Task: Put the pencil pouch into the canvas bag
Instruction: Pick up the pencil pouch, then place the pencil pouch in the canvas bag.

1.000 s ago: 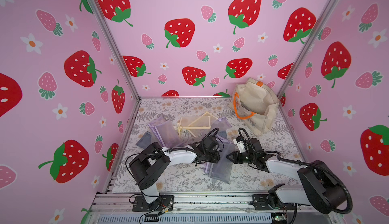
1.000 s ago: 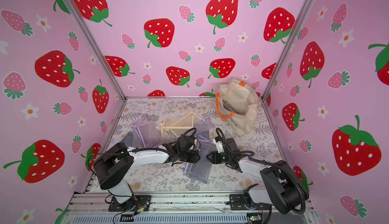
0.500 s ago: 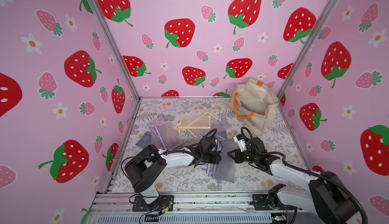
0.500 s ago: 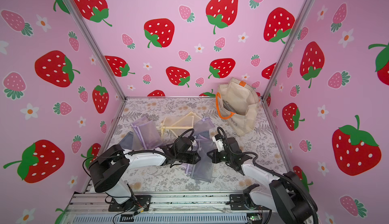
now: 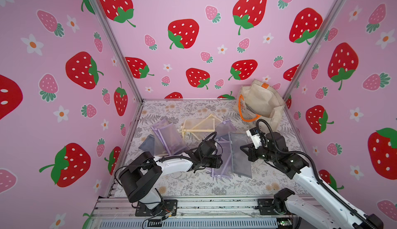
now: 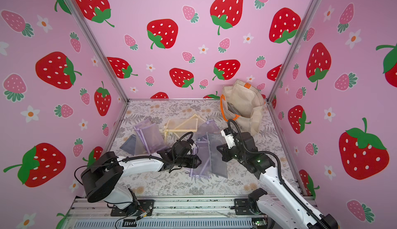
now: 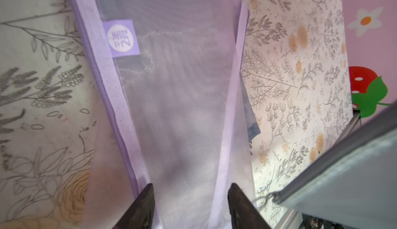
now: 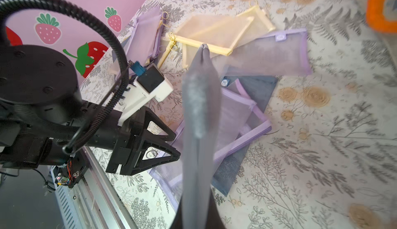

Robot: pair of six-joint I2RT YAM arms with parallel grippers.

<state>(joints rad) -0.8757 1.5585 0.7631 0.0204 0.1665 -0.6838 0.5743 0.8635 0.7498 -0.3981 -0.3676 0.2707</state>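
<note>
The right gripper (image 5: 243, 148) is pinching the grey pencil pouch (image 8: 199, 109), jaws together on one of its long edges. The pouch appears to be hanging lifted over the heap of other pouches (image 5: 169, 137) near the middle of the table (image 5: 193, 185), its long axis running from the far edge toward the near edge. The canvas bag (image 5: 263, 105) is slumping in the far right corner, beyond the held pouch and to its right, with its mouth and orange handle (image 5: 250, 120) facing the table's middle. The right arm is plainly the nearer one. The left gripper (image 7: 191, 204) is hovering with jaws apart over a purple mesh pouch (image 7: 182, 88), gripping nothing, just beside the held pouch. Bare table is showing between pouch and bag, but the side wall (image 5: 322, 120) is crowding the bag's right. The pouch is probably needing a turn, end-first, toward the mouth.
</note>
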